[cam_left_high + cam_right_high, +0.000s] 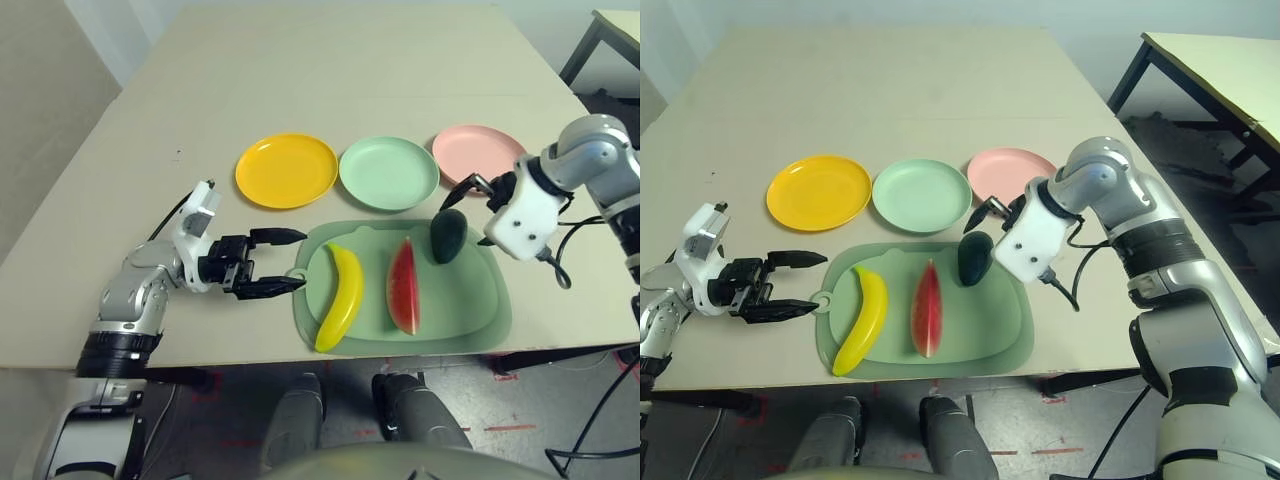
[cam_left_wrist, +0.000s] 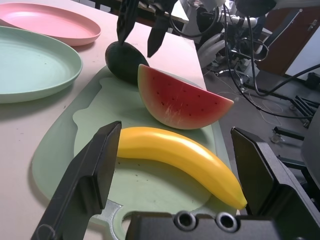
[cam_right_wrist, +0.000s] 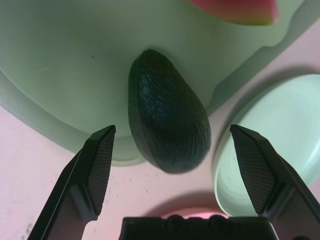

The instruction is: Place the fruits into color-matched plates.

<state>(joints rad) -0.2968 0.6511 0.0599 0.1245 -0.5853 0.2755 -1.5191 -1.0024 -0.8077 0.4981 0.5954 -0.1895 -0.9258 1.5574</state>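
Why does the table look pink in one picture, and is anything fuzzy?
In the right wrist view, the table around the avocado has a pinkish tint, while both eye views show it beige. The watermelon at that picture's edge is soft and out of focus. In the left wrist view, the banana carries a pale shine along its top, and the room behind looks blurry.

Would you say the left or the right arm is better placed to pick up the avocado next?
Right. The right gripper hangs open directly over the avocado; the left gripper sits across the mat, facing the banana.
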